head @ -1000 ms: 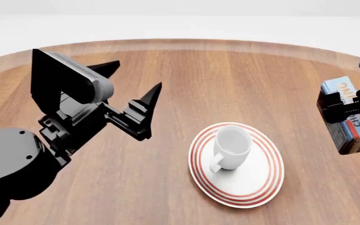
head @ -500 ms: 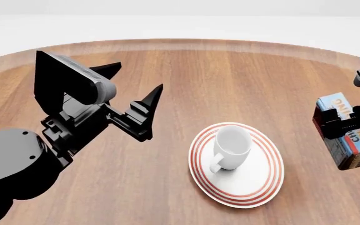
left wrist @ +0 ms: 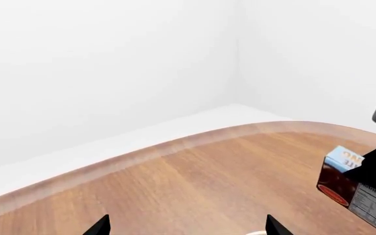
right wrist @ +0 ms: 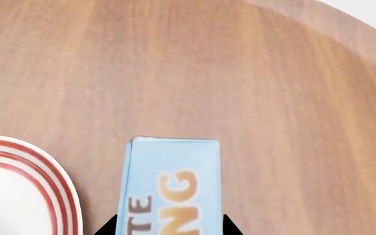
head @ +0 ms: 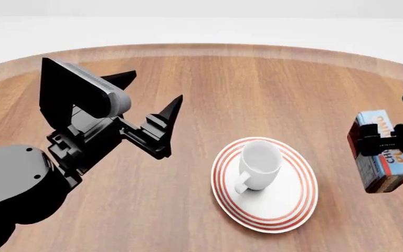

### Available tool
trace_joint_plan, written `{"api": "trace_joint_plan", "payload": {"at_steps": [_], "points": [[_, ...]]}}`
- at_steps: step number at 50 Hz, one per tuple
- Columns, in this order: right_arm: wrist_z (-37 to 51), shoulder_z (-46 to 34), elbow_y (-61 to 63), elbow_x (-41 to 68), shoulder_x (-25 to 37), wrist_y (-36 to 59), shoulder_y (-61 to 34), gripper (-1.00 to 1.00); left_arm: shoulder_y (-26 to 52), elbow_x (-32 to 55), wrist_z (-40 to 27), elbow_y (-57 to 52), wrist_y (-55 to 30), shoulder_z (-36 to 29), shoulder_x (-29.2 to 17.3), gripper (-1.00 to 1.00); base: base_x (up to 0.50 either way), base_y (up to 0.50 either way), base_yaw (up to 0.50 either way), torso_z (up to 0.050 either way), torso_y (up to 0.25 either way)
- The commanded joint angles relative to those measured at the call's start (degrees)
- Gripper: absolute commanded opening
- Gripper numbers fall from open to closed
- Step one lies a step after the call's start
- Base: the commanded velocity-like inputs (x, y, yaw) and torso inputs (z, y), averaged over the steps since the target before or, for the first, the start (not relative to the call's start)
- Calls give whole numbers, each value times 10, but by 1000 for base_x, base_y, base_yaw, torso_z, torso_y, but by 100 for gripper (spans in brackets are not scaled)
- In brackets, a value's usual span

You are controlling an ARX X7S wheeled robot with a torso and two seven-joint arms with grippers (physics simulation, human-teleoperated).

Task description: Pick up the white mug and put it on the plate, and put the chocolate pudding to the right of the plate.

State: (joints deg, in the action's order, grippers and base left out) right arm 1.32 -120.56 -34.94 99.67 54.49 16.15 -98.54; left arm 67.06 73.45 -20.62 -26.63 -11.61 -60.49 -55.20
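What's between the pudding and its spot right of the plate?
Nothing visible. The right gripper holds the pudding already to the right of the plate, over bare table. The mug sits on the plate, off that path. The left gripper is open, far to the other side.

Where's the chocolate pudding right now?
In the head view the chocolate pudding is at the far right, held in the right gripper, to the right of the plate and apart from it.
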Motion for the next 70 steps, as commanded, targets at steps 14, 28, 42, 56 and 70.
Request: {"api": "trace_joint_plan", "payload": {"at_steps": [14,28,42,56,70], "points": [[-28,23,-43,-8,-40,-24,67,-100,-8,-18,15,2,-7,12,17,100,0,0,0,0,0],[-31,31,-57,0,-38,-45,102,-100,-7,-18,12,0,-12,11,22,100,0,0,0,0,0],[-31,36,-65,2,-43,-58,123,-100,-10,-21,11,2,-12,11,25,100,0,0,0,0,0],[-33,37,-73,2,-46,-60,136,100,-11,-22,11,4,-13,11,26,100,0,0,0,0,0],[-35,38,-83,-2,-51,-59,142,100,-10,-22,11,5,-15,12,26,100,0,0,0,0,0]]}}
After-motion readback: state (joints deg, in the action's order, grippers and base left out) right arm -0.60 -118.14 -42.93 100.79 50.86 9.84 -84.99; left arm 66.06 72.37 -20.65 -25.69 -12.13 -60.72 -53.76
